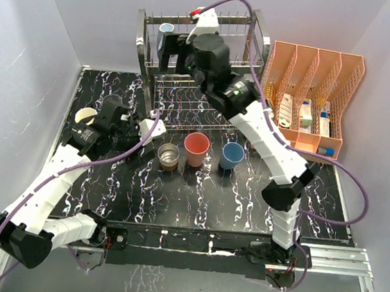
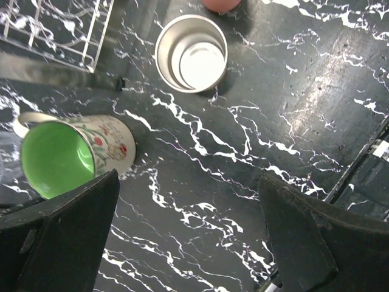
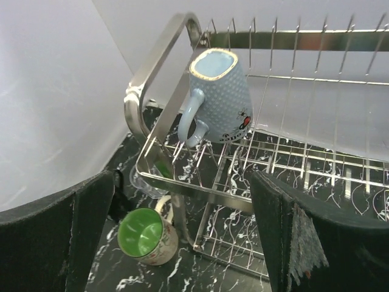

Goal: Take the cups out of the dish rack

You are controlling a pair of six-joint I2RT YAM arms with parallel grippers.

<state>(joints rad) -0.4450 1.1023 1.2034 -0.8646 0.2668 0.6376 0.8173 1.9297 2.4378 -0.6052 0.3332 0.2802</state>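
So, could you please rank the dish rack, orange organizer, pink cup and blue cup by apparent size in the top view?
dish rack
orange organizer
pink cup and blue cup: too alike to rank

On table (image 1: 245, 200): rack (image 1: 185, 110), seemingly five cups (image 1: 196, 148).

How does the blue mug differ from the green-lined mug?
The blue mug sits in the rack; the green-lined mug stands on the table below it. The blue mug is pale blue with dots; the green-lined mug is cream and floral outside. Both have a handle.
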